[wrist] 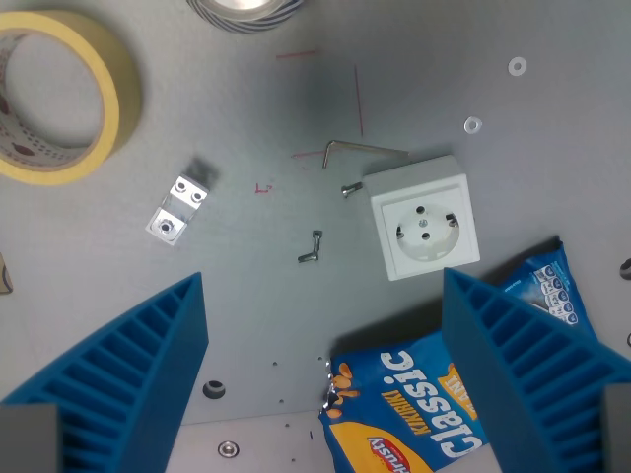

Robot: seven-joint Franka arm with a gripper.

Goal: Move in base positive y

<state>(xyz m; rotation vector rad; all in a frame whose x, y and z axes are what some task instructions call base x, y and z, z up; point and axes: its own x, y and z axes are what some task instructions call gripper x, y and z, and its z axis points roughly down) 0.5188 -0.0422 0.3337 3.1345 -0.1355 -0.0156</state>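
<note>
The gripper (pixel 320 384) hangs above the grey table (pixel 256 256) with its two blue fingers (pixel 138 379) spread wide apart and nothing between them, so the task here is a bare move of the arm rather than a grasp. Under the finger at 4 o'clock lies a blue snack bag (pixel 414 414), partly hidden by it; just beyond, toward 2 o'clock, sits a white wall socket (pixel 424 227) with an Allen key (pixel 360 150) and a small screw (pixel 311 246) close by. A metal bracket (pixel 177 209) lies at 9 o'clock, a roll of yellow tape (pixel 54 99) at 10 o'clock. The risk, as I judge it, is height: if the fingers ride low, a sideways sweep could snag the bag or push the socket; which way base y runs across this view cannot be told
</note>
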